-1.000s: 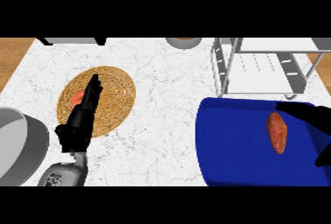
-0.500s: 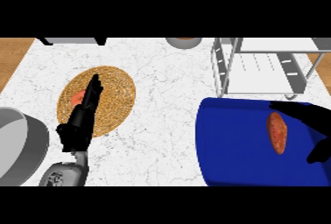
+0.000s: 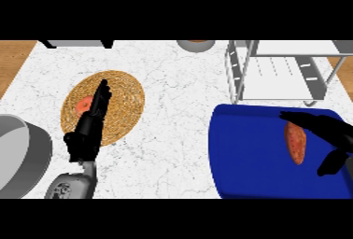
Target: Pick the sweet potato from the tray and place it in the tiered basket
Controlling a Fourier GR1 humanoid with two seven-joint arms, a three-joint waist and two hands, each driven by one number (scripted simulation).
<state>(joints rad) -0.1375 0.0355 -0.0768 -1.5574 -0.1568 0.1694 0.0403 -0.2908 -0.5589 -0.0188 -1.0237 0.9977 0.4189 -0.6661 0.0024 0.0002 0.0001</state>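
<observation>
1. Where the glossy blue tray [image 3: 262, 158] fills the lower right, the tapered orange sweet potato [image 3: 296, 144] lies lengthwise on it.
2. The right hand [image 3: 329, 133] arches over it, fingers and thumb spread wide.
3. The white wire tiered basket [image 3: 276, 70] stands upper right.
4. At left, the left hand [image 3: 93, 119], fingers straight, overlies a round woven mat [image 3: 124, 100].

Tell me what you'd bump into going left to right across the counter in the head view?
Grey bowl → left hand on the woven mat → blue tray → sweet potato → right hand.
</observation>
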